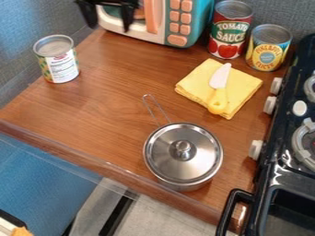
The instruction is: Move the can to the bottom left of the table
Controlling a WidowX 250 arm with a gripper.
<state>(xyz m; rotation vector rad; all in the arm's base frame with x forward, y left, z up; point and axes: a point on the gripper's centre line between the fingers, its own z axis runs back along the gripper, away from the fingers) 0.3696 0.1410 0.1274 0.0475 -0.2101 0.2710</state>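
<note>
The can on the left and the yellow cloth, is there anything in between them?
Nope, just brown wooden table! In the camera view, the stretch from the can on the left to the yellow cloth is bare.

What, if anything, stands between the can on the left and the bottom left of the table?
Nothing visible stands between the left can and that part of the table; the lidded pot is farther right.

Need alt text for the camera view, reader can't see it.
Black gripper, jaws apart, at top left by a toy microwave; a lone can stands upright on the wooden table's left side. Lidded pot at lower right, knife on yellow cloth above it; red can and yellow can at top right, stove at right.
</note>
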